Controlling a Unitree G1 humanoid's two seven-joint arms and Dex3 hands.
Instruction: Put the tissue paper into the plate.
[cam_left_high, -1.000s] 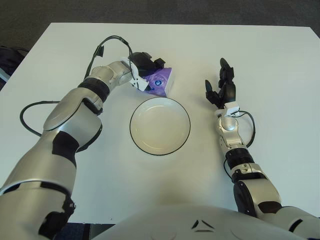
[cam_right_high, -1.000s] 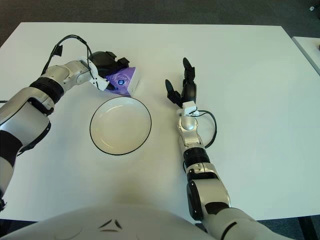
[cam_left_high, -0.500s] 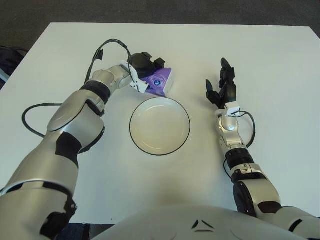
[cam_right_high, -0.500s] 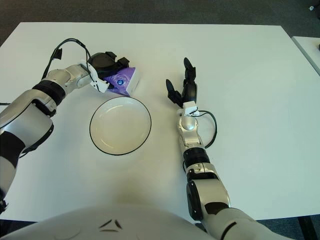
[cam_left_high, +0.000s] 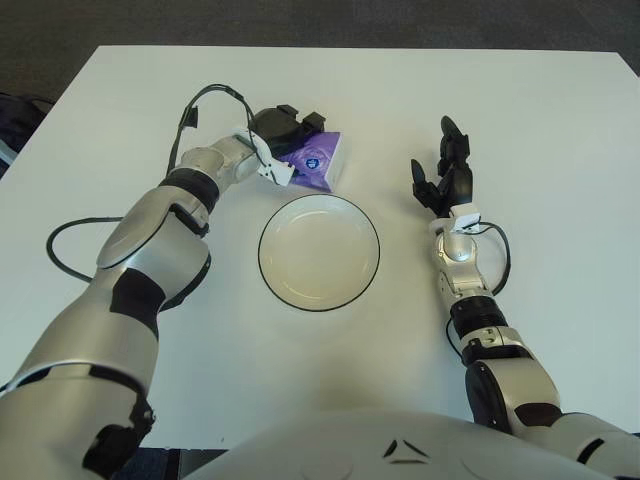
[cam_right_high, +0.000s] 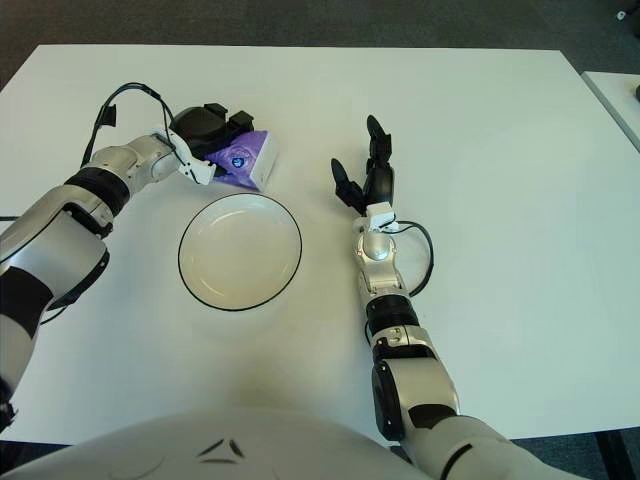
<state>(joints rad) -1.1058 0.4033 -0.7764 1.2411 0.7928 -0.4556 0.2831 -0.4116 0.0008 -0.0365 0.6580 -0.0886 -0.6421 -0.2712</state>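
Observation:
A purple tissue pack (cam_left_high: 319, 164) lies just beyond the far-left rim of the white, black-rimmed plate (cam_left_high: 320, 255), which stands empty mid-table. My left hand (cam_left_high: 287, 127) is over the pack's left end, its dark fingers curled around it. The pack looks tilted, with its right edge low by the plate. My right hand (cam_left_high: 446, 172) shows to the right of the plate, fingers spread and pointing away from me, holding nothing.
The white table (cam_left_high: 540, 140) stretches wide on every side of the plate. A black cable (cam_left_high: 58, 252) loops beside my left arm near the table's left edge. A dark object (cam_left_high: 14, 112) shows off the table at the far left.
My left hand has drawn slightly back and to the left with the tissue pack, whose left end has shifted with it. The right hand and the plate have stayed put.

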